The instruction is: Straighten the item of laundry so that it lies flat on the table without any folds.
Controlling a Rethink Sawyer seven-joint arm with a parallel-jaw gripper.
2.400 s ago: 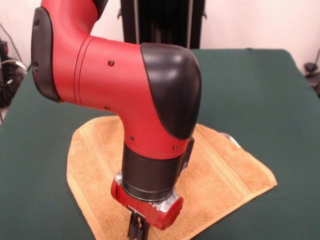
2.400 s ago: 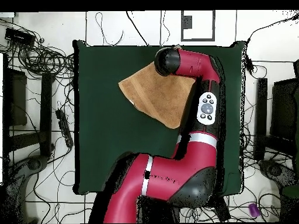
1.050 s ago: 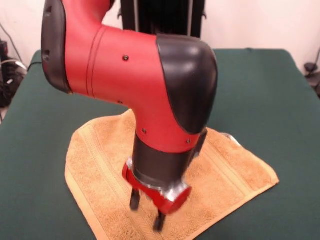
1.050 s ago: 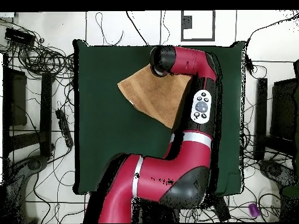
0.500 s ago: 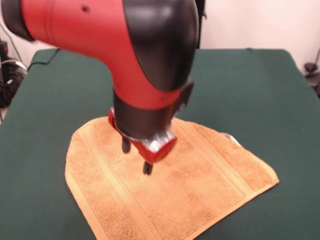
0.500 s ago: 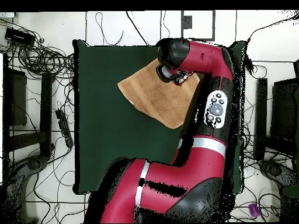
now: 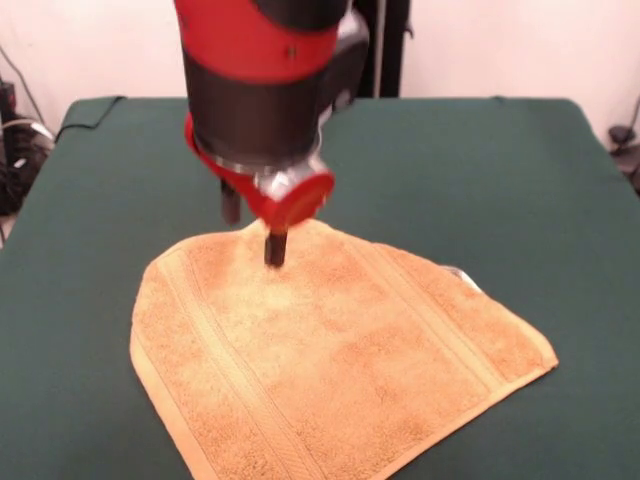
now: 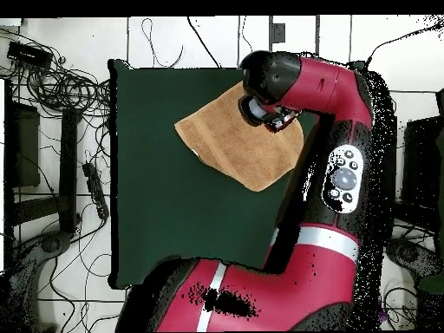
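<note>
Orange-tan towel (image 7: 330, 360) shows under the spread-fingered tool (image 7: 252, 228); overhead, the towel shows too.

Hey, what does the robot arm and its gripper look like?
The arm has glossy red shells with rounded black joint caps, a black wrist collar, white bands and a grey oval button pad. The gripper has a red base with a silver edge and two thin dark fingers.
</note>
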